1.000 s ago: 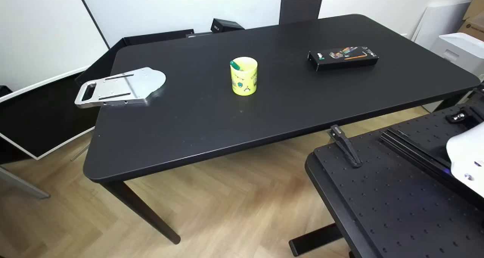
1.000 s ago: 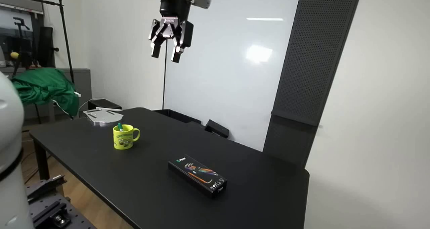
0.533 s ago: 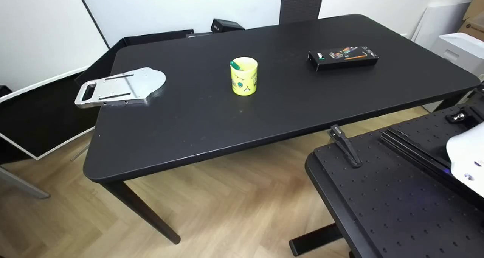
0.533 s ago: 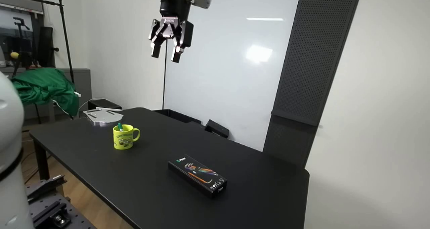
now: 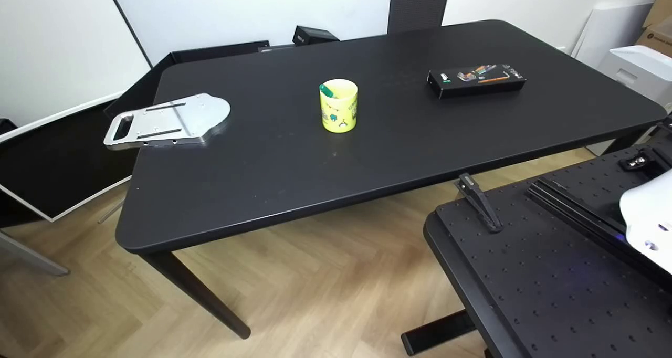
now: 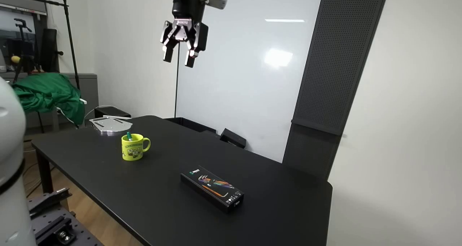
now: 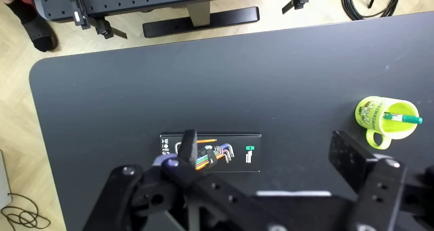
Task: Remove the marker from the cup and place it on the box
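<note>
Marker (image 5: 326, 91) is seen leaning inside the cup (image 5: 338, 115) in an exterior view, its green end at the rim; the box (image 5: 476, 82) is set well apart on the table (image 5: 252, 185), with the marker not yet placed there; in an exterior view the gripper (image 6: 178, 60) is held high over the table, its fingers (image 6: 189, 61) parted and nothing gripped; the approach is judged to be the step in hand, with removal not yet begun; in the wrist view the cup is shown off to one side, beyond a finger, and the box is partly hidden by the opposite one; how the marker's lower end is seated can hardly be made out; next, the gripper should be carried over the cup, lowered, and closed on the protruding end.
</note>
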Motion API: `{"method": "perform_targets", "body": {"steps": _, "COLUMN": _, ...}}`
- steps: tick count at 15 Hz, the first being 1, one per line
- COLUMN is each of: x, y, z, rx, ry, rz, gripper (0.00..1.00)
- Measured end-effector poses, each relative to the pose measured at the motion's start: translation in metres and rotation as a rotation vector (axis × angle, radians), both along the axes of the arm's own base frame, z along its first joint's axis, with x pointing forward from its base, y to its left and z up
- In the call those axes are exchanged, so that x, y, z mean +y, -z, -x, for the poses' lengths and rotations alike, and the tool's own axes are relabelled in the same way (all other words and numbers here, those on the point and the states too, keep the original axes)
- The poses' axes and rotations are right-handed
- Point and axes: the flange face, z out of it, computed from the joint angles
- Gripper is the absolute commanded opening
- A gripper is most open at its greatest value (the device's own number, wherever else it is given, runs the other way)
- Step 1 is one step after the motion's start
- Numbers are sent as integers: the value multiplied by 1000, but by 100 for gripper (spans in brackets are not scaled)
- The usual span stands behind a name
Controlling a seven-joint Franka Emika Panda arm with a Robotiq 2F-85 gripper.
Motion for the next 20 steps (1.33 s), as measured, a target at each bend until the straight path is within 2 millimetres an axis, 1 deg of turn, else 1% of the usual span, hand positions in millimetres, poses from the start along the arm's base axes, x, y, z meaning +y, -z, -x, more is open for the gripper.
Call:
{"method": "perform_targets", "body": {"steps": 2, "x": 7, "y": 1, "z": -9, "rx": -36, "ry": -25, "rz": -1, "gripper": 100}}
{"method": "perform_targets", "body": {"steps": 3, "x": 13, "y": 3, "z": -16, "rx": -56, "ry": -53, "rz": 2, "gripper": 100}}
{"method": "perform_targets", "body": {"steps": 5, "x": 33, "y": 7, "z": -30, "rx": -90, "ry": -127, "rz": 15, "gripper": 100}}
{"method": "perform_targets", "body": {"steps": 6, "x": 46, "y": 9, "z": -38, "rx": -104, "ry": -173, "rz": 25, "gripper": 100}}
{"method": "perform_targets", "body": {"steps": 9, "x": 98, "y": 17, "z": -56, "rx": -147, "ry": -317, "rz": 68, "gripper": 100}}
{"method": "perform_targets", "body": {"steps": 11, "x": 139, "y": 23, "z": -64, "rx": -175, "ry": -425, "rz": 100, "gripper": 100}}
{"method": "perform_targets", "body": {"steps": 14, "x": 204, "y": 35, "z": -69, "rx": -201, "ry": -583, "rz": 134, "gripper": 100}}
{"method": "perform_targets", "body": {"steps": 17, "x": 259, "y": 49, "z": -74, "rx": -146, "ry": -743, "rz": 112, "gripper": 100}}
{"method": "perform_targets", "body": {"steps": 20, "x": 302, "y": 65, "z": -86, "rx": -66, "ry": -894, "rz": 81, "gripper": 100}}
